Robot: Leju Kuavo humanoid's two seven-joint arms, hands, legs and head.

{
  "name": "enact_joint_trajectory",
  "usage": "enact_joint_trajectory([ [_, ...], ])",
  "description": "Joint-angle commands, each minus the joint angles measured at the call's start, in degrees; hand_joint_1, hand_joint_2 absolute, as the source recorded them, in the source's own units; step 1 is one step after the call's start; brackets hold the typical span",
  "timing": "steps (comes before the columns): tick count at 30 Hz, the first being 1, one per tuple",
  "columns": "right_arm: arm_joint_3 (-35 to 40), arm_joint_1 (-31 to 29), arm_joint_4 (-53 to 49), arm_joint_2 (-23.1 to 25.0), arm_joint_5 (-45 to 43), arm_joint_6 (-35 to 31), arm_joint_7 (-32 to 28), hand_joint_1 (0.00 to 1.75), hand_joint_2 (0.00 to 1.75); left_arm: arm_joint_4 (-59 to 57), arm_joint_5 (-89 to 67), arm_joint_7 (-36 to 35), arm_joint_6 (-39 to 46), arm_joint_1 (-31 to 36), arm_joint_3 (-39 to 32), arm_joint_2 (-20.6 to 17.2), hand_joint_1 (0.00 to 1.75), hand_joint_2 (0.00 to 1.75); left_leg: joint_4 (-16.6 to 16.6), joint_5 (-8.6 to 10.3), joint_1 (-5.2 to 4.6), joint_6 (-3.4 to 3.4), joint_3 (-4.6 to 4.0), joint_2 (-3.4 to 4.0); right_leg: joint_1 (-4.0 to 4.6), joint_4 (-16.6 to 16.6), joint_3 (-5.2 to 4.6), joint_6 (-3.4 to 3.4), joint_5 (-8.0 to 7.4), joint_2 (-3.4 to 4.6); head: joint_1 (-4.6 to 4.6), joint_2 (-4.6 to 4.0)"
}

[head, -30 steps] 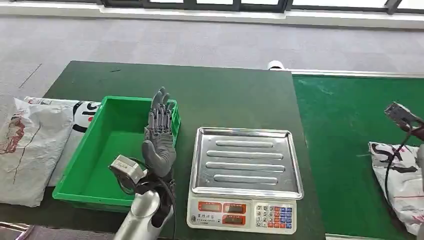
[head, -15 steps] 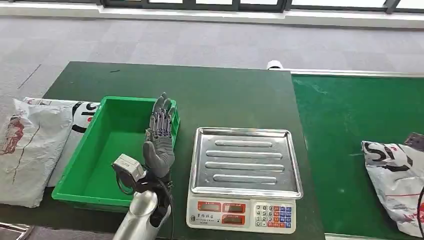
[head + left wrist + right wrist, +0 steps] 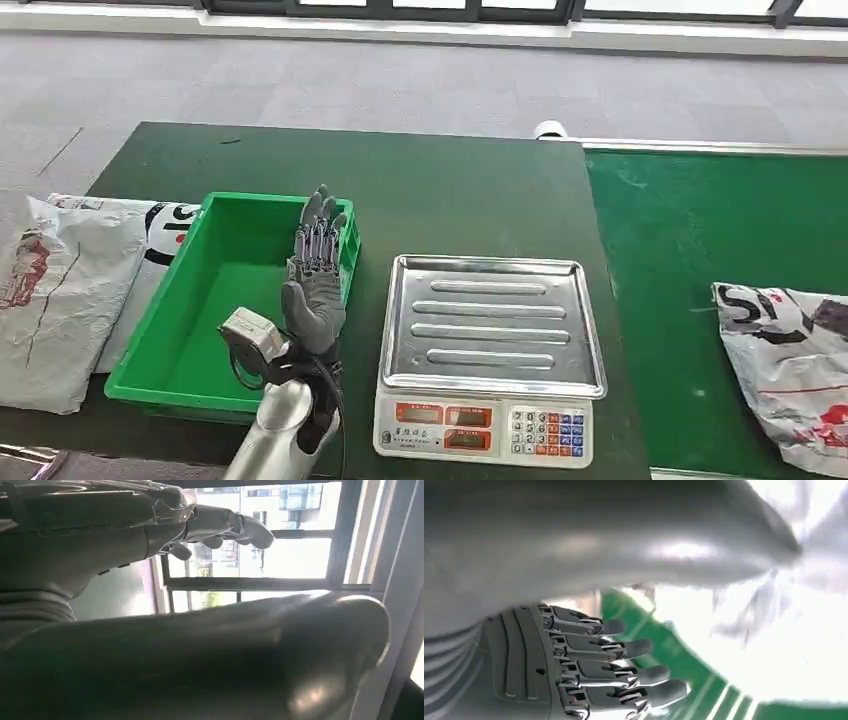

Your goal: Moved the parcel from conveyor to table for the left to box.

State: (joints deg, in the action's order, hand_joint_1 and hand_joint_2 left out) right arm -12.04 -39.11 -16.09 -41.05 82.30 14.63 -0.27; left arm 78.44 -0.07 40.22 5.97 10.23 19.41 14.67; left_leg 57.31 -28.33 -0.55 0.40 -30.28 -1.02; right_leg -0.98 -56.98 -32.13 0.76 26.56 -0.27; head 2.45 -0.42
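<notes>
left arm: silver, comes in from the near edge of the head view, just left of the scale
scale (image 3: 488,432): nearest on the dark green surface (image 3: 440,190), orange displays and keypad face the robot, bare steel ribbed pan (image 3: 493,323) on top
left robot hand (image 3: 316,286): raised upright over the right wall of the bin, fingers straight and apart, holds nothing; left wrist view has the fingers (image 3: 235,525) stretched out against windows
bin (image 3: 180,352): green, open, left of the scale and just beside it, nothing seen inside
bags: white plastic bags (image 3: 70,280) with black and red print lie on the surface's left end, touching the bin's left wall, partly hanging off the edge
parcel (image 3: 790,370): white crumpled poly bag with black letters and red marks, lies on the conveyor at the right edge of the head view, well apart from scale and bin, partly cut off by the frame
conveyor (image 3: 690,260): brighter green belt, right of the surface, butted against it
right robot hand (image 3: 589,665): in the right wrist view the dark fingers are extended and apart, nothing between them; green belt and a blurred white mass beyond, contact with the parcel cannot be told
round thing (image 3: 551,129): small, white, at the far edge where surface meets conveyor, too small to tell
floor (image 3: 400,80): grey carpet beyond the surface, window frames at the far end
</notes>
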Motion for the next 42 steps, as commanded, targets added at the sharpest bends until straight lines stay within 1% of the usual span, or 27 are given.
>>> enact_joint_trajectory([
  [1,-0.1,12.5,-0.5,7.0,-1.4,-2.6,-4.2,0.0,1.75,-1.3,-0.8,-0.2,-0.4,-1.7,-4.1,2.3,0.0,0.0,-0.2,-0.04,0.16,-0.1,0.28,0.17,0.16,0.3,0.32,-0.06,-0.07,0.1,0.0,0.0],
  [3,0.6,13.7,-0.6,10.8,-1.2,-3.9,-3.3,0.0,1.75,-1.8,-1.0,-0.2,-0.7,-1.5,-4.1,2.3,0.0,0.0,-0.4,-0.03,0.16,-0.12,0.35,0.38,0.15,0.5,0.36,-0.09,-0.16,0.26,0.0,0.0],
  [4,0.9,14.8,-0.5,13.2,-1.2,-4.9,-2.3,0.0,1.75,-2.3,-1.2,-0.2,-0.6,-1.0,-4.2,2.5,0.0,0.0,-0.4,-0.06,0.17,-0.11,0.15,0.44,0.16,0.4,0.35,-0.09,-0.15,0.33,0.0,0.0],
  [5,0.9,14.8,-0.5,13.2,-1.2,-4.9,-2.3,0.0,1.75,-2.3,-1.2,-0.2,-0.6,-1.0,-4.2,2.5,0.0,0.0,-0.2,-0.11,0.21,-0.08,-0.26,0.4,0.2,0.3,0.25,-0.06,-0.09,0.31,0.0,0.0],
  [7,1.6,16.3,-0.6,16.3,-1.5,-6.6,-1.0,0.0,1.75,-4.0,-1.8,-0.2,-0.2,0.0,-4.5,3.0,0.0,0.0,-0.5,-0.04,0.26,-0.13,-0.15,0.53,0.26,0.5,0.33,-0.1,-0.19,0.42,0.0,0.0],
  [9,2.9,15.4,-0.6,16.5,-0.7,-6.6,-1.3,0.0,1.75,-4.1,-2.2,-0.2,0.2,0.0,-4.3,3.0,0.0,0.0,-0.4,-0.05,0.27,-0.13,-0.12,0.42,0.27,0.4,0.25,-0.1,-0.11,0.37,0.0,0.0],
  [11,3.5,14.6,-0.8,15.5,-0.7,-5.9,-2.7,0.0,1.75,-3.7,-2.3,-0.2,0.7,-0.4,-4.3,3.1,0.0,0.0,-0.3,-0.06,0.21,-0.14,0.3,0.45,0.21,0.3,0.21,-0.1,-0.05,0.39,0.0,0.0],
  [14,4.2,15.2,-1.3,13.9,-0.8,-5.0,-5.1,0.0,1.75,-3.3,-1.9,-0.2,1.0,-1.2,-4.6,3.0,0.0,0.0,-0.2,-0.06,0.21,-0.1,0.3,0.43,0.2,0.2,0.19,-0.07,-0.01,0.39,0.0,0.0],
  [15,4.4,15.5,-1.5,13.8,-0.8,-4.9,-5.6,0.0,1.75,-3.1,-1.8,-0.2,1.0,-1.4,-4.6,2.9,0.0,0.0,-0.2,-0.06,0.28,-0.12,0.35,0.61,0.28,0.3,0.24,-0.08,-0.07,0.55,0.0,0.0],
  [17,5.8,15.9,-1.9,14.2,-0.2,-5.6,-6.4,0.0,1.75,-2.6,-1.9,-0.2,1.2,-1.8,-4.6,2.8,0.0,0.0,-0.2,-0.05,0.23,-0.09,0.34,0.57,0.22,0.2,0.23,-0.06,-0.05,0.51,0.0,0.0],
  [18,6.1,15.7,-1.9,14.4,-0.1,-5.8,-6.4,1.75,1.75,-2.5,-1.9,-0.2,1.2,-1.8,-4.6,2.8,0.0,0.0,-0.3,-0.03,0.27,-0.12,0.37,0.65,0.26,0.3,0.26,-0.07,-0.11,0.56,0.0,0.0],
  [20,7.9,15.6,-2.7,14.7,1.0,-6.8,-7.4,1.75,1.75,-2.0,-2.0,-0.2,1.2,-2.1,-4.7,2.7,0.0,0.0,-0.2,-0.05,0.27,-0.14,0.33,0.76,0.25,0.3,0.21,-0.03,-0.15,0.66,0.0,0.0],
  [22,9.0,14.6,-5.1,16.6,1.0,-12.5,-8.0,1.75,1.75,-1.6,-2.0,-0.2,1.1,-2.5,-5.0,2.6,0.0,0.0,-0.1,-0.17,0.24,-0.07,-0.09,0.86,0.22,0.2,0.26,-0.03,-0.1,0.74,0.0,0.0],
  [24,9.6,13.1,-5.6,17.7,1.1,-14.0,-7.2,1.75,1.75,-1.3,-2.1,-0.2,1.0,-2.7,-5.0,2.6,0.0,0.0,-0.1,-0.22,0.25,-0.07,-0.03,1.04,0.24,0.2,0.29,-0.04,-0.13,0.93,0.0,0.0],
  [26,9.9,11.6,-8.6,19.3,1.2,-21.4,-4.2,1.75,1.75,-0.9,-2.3,-0.2,0.7,-3.0,-5.0,2.6,0.0,0.0,-0.2,-0.22,0.22,-0.09,-0.02,1.25,0.2,0.2,0.23,-0.06,-0.17,1.13,0.0,0.0],
  [27,9.8,11.2,-9.6,19.6,1.1,-23.3,-3.8,1.75,1.75,-0.9,-2.4,-0.2,0.8,-3.0,-5.0,2.6,0.0,0.0,-0.2,-0.22,0.25,-0.1,0.01,1.3,0.24,0.2,0.25,-0.07,-0.19,1.18,0.0,0.0],
  [28,9.9,10.0,-10.6,20.2,0.9,-24.3,-3.8,1.75,1.75,-0.8,-2.4,-0.2,0.8,-3.0,-4.9,2.6,0.0,0.0,-0.2,-0.23,0.2,-0.08,0.01,1.2,0.19,0.1,0.25,-0.06,-0.14,1.09,0.0,0.0],
  [29,10.1,9.5,-10.9,20.3,0.9,-23.9,-3.9,1.75,1.75,-0.8,-2.4,-0.2,0.9,-3.1,-4.9,2.6,0.0,0.0,-0.2,-0.21,0.2,-0.12,0.02,1.39,0.19,0.2,0.17,-0.08,-0.22,1.26,0.0,0.0],
  [31,10.1,9.5,-10.9,20.3,0.9,-23.9,-3.9,1.75,1.75,-0.8,-2.4,-0.2,0.9,-3.1,-4.9,2.6,0.0,0.0,-0.2,-0.15,0.15,-0.1,-0.05,1.16,0.14,0.1,0.19,-0.05,-0.13,1.05,0.0,0.0],
  [32,10.1,9.5,-10.9,20.3,0.9,-23.9,-3.9,1.75,1.75,-0.8,-2.4,-0.2,0.9,-3.1,-4.9,2.6,0.0,0.0,-0.2,-0.15,0.16,-0.13,-0.02,1.22,0.14,0.1,0.19,-0.07,-0.16,1.1,0.0,0.0],
  [33,9.8,10.1,-11.7,20.1,0.5,-25.6,-3.9,1.75,1.75,-0.9,-2.3,-0.2,0.8,-3.0,-4.9,2.6,0.0,0.0,-0.3,-0.14,0.2,-0.16,0.06,1.23,0.18,0.3,0.26,-0.09,-0.18,1.1,0.0,0.0],
  [34,8.9,10.0,-13.4,20.5,-0.9,-30.0,-4.7,1.75,1.75,-0.9,-2.2,-0.2,0.8,-3.0,-4.8,2.5,0.0,0.0,-0.1,-0.13,0.19,-0.1,0.45,0.89,0.17,0.1,0.22,-0.05,-0.08,0.8,0.0,0.0],
  [36,9.0,7.8,-14.9,21.1,-1.1,-31.0,-4.2,1.75,1.75,-1.0,-2.1,-0.2,0.7,-3.1,-4.6,2.6,0.0,0.0,-0.1,-0.08,0.15,-0.09,0.42,0.85,0.13,0.0,0.19,-0.05,-0.08,0.76,0.0,0.0],
  [37,9.0,6.6,-16.0,22.0,-1.4,-31.1,-3.9,1.75,1.75,-1.2,-2.1,-0.2,0.5,-3.0,-4.4,2.6,0.0,0.0,-0.2,-0.1,0.15,-0.12,0.43,1.0,0.13,0.1,0.14,-0.06,-0.12,0.92,0.0,0.0],
  [38,9.0,6.1,-17.1,22.8,-1.6,-31.8,-3.2,1.75,1.75,-1.4,-2.0,-0.2,0.4,-2.8,-4.2,2.7,0.0,0.0,-0.1,-0.08,0.11,-0.09,0.26,0.83,0.09,0.0,0.09,-0.04,-0.11,0.77,0.0,0.0],
  [39,9.1,6.4,-18.4,23.6,-1.5,-32.9,-2.2,1.75,1.75,-1.6,-1.9,-0.2,0.4,-2.5,-4.1,2.8,0.0,0.0,-0.2,-0.1,0.13,-0.12,0.3,1.11,0.1,0.1,0.05,-0.06,-0.18,1.03,0.0,0.0],
  [42,8.1,7.3,-21.2,25.0,-2.2,-36.3,0.3,1.75,1.75,-2.6,-1.6,-0.2,0.2,-1.9,-4.1,3.2,0.0,0.0,-0.1,-0.06,0.18,-0.11,0.25,0.87,0.15,0.1,0.11,-0.06,-0.15,0.8,0.0,0.0],
])
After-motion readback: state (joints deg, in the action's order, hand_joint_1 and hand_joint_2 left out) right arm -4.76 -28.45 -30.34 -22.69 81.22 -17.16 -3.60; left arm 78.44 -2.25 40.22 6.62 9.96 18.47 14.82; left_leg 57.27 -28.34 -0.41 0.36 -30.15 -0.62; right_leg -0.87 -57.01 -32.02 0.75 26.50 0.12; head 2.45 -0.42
